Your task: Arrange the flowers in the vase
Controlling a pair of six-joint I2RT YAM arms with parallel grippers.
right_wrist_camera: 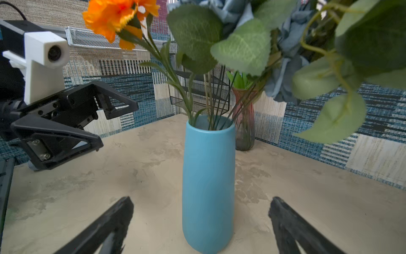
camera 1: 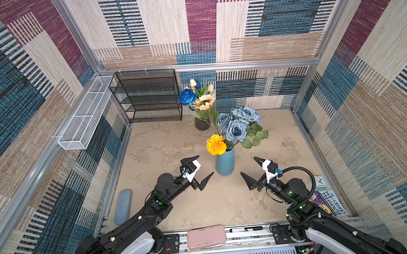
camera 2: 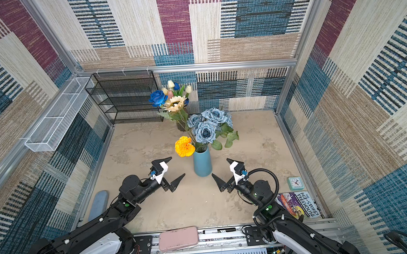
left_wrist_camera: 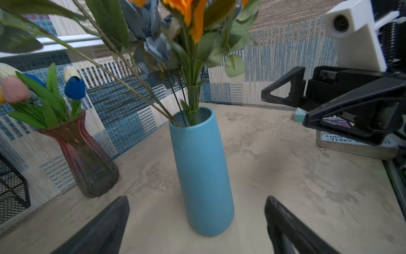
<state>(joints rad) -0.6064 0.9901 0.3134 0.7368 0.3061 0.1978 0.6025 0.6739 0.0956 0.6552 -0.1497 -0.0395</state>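
Top views, both: beige table [camera 1: 163, 146] inside patterned walls, black mesh rack [camera 1: 148, 97] at the back left, white mesh basket [camera 1: 84, 114] on the left wall. Mid-table stands the blue vase [camera 1: 225, 163], upright, holding the dusty-blue rose bunch [camera 1: 236, 128] and the orange pompom bloom [camera 1: 215, 145], which hangs out past its left rim. Long stems lean from its mouth toward the back. The cream sunflower [camera 1: 204, 102] stem runs down to it, and the blue rose [camera 1: 187, 96] sits just beside the sunflower. Behind, near the rack, a glass vase [left_wrist_camera: 87, 158] holds the small tulips [left_wrist_camera: 15, 89] — pink, cream, blue. The left gripper [camera 1: 205, 164] hovers just left of the blue vase, jaws wide apart, empty. The right gripper [camera 1: 247, 165] hovers just right of it, likewise spread, nothing between. Neither touches the vase. Small stuff — pink case [camera 1: 206, 236] on the front rail, grey-blue case [camera 1: 123, 205] front left, book [camera 1: 331, 203] and small clock [camera 1: 320, 181] front right.
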